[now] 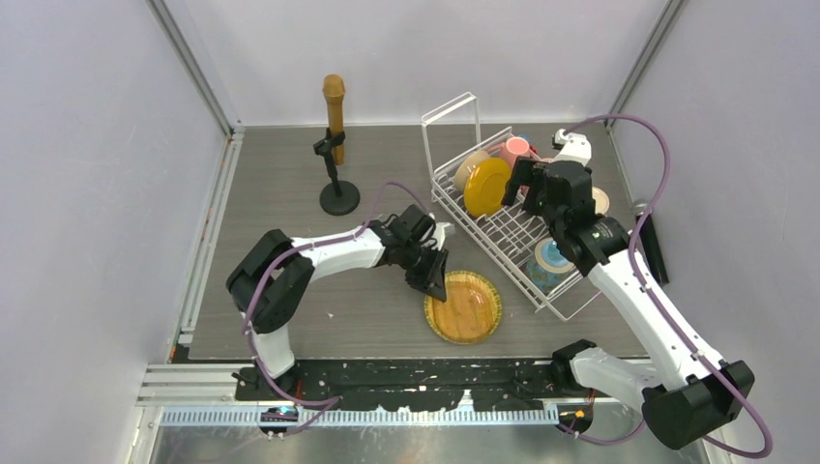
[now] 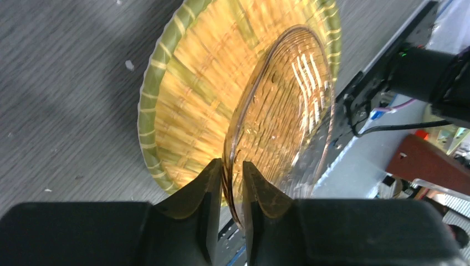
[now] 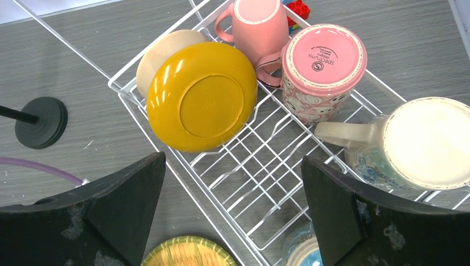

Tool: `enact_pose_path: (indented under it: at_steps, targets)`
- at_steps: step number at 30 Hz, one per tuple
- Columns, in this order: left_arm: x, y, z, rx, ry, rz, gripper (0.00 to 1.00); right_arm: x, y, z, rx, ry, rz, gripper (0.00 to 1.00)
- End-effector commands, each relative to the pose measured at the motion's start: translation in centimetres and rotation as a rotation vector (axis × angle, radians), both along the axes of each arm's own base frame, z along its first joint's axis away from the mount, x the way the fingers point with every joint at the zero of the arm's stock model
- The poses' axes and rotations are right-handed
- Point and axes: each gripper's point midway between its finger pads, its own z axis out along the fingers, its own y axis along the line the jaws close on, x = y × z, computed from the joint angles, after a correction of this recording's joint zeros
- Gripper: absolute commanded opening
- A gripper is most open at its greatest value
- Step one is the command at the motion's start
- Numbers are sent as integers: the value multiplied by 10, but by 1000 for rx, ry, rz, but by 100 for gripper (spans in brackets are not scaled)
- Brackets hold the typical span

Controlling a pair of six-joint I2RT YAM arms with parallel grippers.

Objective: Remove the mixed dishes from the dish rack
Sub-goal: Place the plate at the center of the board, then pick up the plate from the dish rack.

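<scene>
- The left arm is stretched low across the table [image 1: 290,193] from its base, bent at the elbow. The wrist is turned so that the left gripper [image 2: 231,176] points down at the near middle of the table.
- The rim of a clear glass plate [image 2: 288,105] is between the left fingers [image 2: 206,185], which are slightly apart and opening to let it go. The plate is tilted on its edge.
- A woven yellow-green plate [image 2: 177,100] is laid flat on the table just under the glass plate, beside the near end of the dish rack [image 3: 260,194]. Whether the two plates touch cannot be told.
- The right arm is raised from its base and reached forward. The right gripper [image 3: 233,163] is hung above the rack and pointed down into it.
- The right fingers [image 3: 124,213] are spread wide, and nothing is held between them.
- In the rack a yellow dish [image 3: 202,97] is stood on edge against a beige dish [image 3: 161,50].
- A pink mug [image 3: 252,22], an upturned pink patterned mug [image 3: 324,66] and a cream mug [image 3: 427,141] are set along the rack beyond the yellow dish.
- A brown microphone [image 1: 334,111] is stood on a black stand at the far left, well apart from the rack.
</scene>
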Motion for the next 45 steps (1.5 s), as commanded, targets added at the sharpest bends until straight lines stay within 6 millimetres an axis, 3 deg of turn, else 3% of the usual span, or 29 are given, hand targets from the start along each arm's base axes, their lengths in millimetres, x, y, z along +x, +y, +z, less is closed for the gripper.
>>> enact_pose_path:
  at_steps: [1, 5, 8, 13, 19, 24, 30, 35, 42, 45]
  targets:
    - [-1, 6, -2, 75, -33, -25, 28, 12, 0, 6, -8, -25, -21, 100]
    - [-1, 10, -3, 101, -52, -29, 46, 16, 1, 5, -17, -12, -20, 100]
    - [0, 11, 1, 95, -70, -23, 69, 15, 2, 4, -16, -12, -18, 100]
    - [13, 8, 31, 48, -175, 7, 99, 12, 0, 4, -13, -18, -19, 100]
    - [27, -2, 74, -40, -282, 16, 100, 3, -4, 8, -7, -39, -22, 100]
    - [38, -9, 96, -83, -327, 24, 100, -5, -9, 12, -2, -66, -30, 100]
    - [99, -12, 129, -165, -456, 168, 100, -12, -11, 16, 23, -108, -28, 100]
    - [154, -26, 156, -369, -482, 232, 100, -17, -10, 21, 65, -143, -24, 100]
    - [200, -54, 164, -402, -558, 218, 100, -25, -14, 33, 94, -205, -29, 100]
    - [218, -59, 156, -375, -590, 232, 100, -28, -16, 37, 97, -231, -32, 100]
